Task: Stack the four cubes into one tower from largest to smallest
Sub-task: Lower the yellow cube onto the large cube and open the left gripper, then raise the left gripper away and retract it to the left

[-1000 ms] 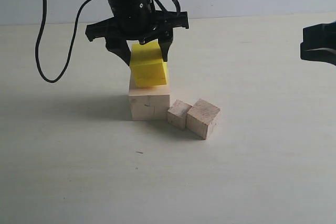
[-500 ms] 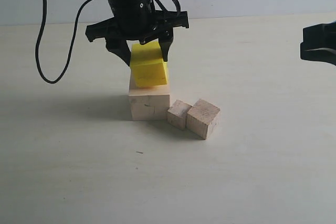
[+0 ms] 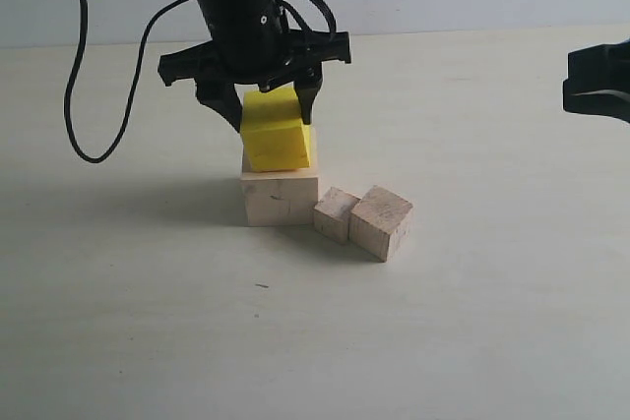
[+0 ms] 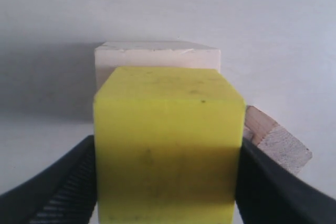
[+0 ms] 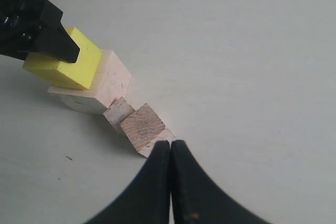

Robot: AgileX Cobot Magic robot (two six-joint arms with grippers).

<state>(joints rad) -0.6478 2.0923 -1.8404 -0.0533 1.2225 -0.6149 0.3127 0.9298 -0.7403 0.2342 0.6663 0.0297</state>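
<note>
Lowered yellow cube point(image 3: 276, 142) onto large pale wooden cube point(image 3: 281, 200) (tier two seemingly seated); left gripper point(image 3: 270, 115) clamping it, right gripper point(image 5: 170, 146) closed, empty.

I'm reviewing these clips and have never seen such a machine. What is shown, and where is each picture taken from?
It is a robot with two black arms, each ending in a two-fingered gripper. One picture comes from a camera off the arms, two from cameras on the wrists. On the table sit a big pale wooden block and two smaller wooden blocks beside it. The left gripper clamps a yellow block over the big one. The right gripper hangs aside, shut and empty.
</note>
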